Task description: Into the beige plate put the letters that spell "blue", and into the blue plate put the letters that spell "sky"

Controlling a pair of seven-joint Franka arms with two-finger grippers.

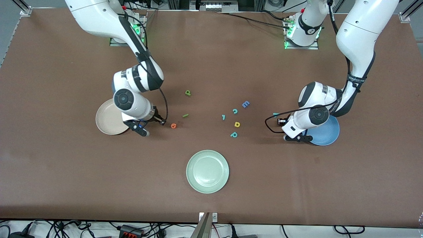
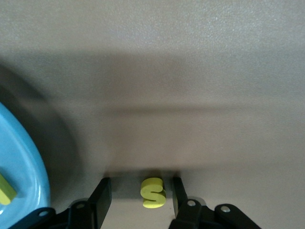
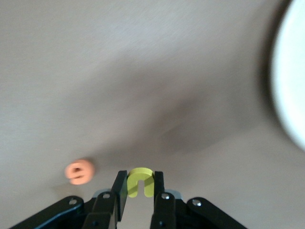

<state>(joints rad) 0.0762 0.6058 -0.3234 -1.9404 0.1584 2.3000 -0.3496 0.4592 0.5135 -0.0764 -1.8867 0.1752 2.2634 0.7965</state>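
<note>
Right gripper (image 3: 139,187) pinches the yellow u (image 3: 139,181) between its fingers, just beside the beige plate (image 1: 105,115); the right arm covers part of that plate's rim in the front view. Close by on the table lie the orange e (image 1: 173,125), the thin green l (image 1: 185,115) and the olive-green b (image 1: 187,93). Left gripper (image 2: 141,198) stands half spread around the yellow s (image 2: 153,192), with a gap visible on each side, next to the blue plate (image 2: 28,162). A yellow piece (image 2: 5,192) lies in that plate, cut off at the frame edge. The left arm's cable hides part of a teal letter (image 1: 275,114).
</note>
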